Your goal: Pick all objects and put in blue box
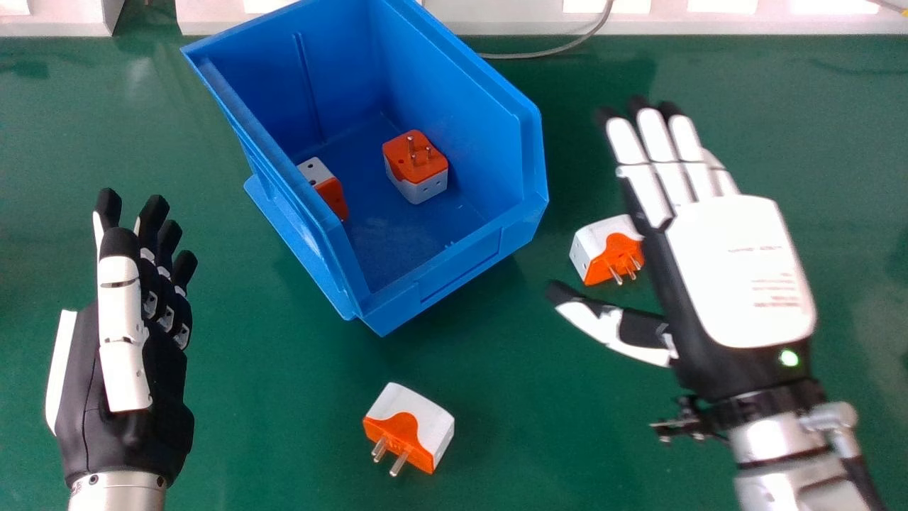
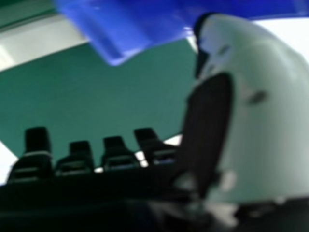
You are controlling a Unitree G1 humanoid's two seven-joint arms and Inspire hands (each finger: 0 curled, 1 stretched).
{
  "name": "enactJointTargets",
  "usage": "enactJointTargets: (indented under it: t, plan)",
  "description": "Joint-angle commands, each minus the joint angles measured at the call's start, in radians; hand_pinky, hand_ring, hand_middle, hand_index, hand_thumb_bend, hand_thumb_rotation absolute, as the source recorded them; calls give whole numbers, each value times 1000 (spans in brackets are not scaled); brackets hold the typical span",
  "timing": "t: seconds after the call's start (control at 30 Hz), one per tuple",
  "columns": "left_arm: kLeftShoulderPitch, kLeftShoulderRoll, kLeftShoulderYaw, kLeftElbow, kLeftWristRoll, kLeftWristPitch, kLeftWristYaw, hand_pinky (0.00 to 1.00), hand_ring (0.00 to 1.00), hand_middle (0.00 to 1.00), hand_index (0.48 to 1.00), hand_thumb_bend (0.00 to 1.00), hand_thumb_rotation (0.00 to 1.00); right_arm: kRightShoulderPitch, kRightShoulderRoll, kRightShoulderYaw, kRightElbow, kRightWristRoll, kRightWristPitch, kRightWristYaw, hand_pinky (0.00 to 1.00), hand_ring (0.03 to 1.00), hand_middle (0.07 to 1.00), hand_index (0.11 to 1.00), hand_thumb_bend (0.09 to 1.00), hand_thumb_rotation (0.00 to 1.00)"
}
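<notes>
On the back of the right hand [image 1: 738, 270] there are some lines of small print [image 1: 774, 287], too small for reading. Its fingers are almost straight, with narrow gaps, and pinch nothing; the thumb stands well out to the left. Between this thumb and the fingers, partly covered by the hand, lies the far plug [image 1: 594, 247]; its pins point toward the robot and a little right. The near plug [image 1: 418, 422] lies on the table [image 1: 511, 440], on the robot's side of both thumb tips. Its long axis goes from far left to near right, and its pins point toward the robot and left.

The left hand [image 1: 120, 333] has its fingers extended, lightly fanned, holding nothing. The box [image 1: 525, 170] stands between the fingers of both hands, and inside are the pins-up plug [image 1: 417, 167] and the tilted plug [image 1: 326, 188], partly hidden by the wall.
</notes>
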Motion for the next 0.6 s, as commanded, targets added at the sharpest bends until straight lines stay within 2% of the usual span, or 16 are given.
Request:
enactJointTargets:
  t: [0.0,0.07,0.17,0.33,0.47,0.57]
  plan:
    - [4,8,5,-15,-9,-13,-6,1000,1000,995,1000,401,1000,-23,-48,-44,38,-2,-33,-4,823,959,963,934,364,382]
    - [9,8,4,-20,-6,-11,-4,1000,1000,996,1000,404,1000,-49,-85,-65,93,8,-62,-3,809,942,951,922,379,387]
    - [16,8,3,-26,0,-10,-1,1000,1000,995,1000,409,1000,-103,-136,-86,183,23,-95,24,814,941,947,920,391,445]
    - [24,8,-1,-33,7,-9,3,1000,1000,998,1000,411,1000,-202,-177,-75,306,0,-106,65,822,952,949,927,389,527]
    - [26,10,-2,-39,-4,-4,-2,1000,1000,999,1000,401,1000,-299,-204,-39,423,-34,-122,87,839,944,944,924,402,526]
    - [33,11,-1,-45,-5,-6,-3,1000,1000,1000,1000,409,1000,-384,-226,4,528,-54,-157,107,852,946,950,934,404,570]
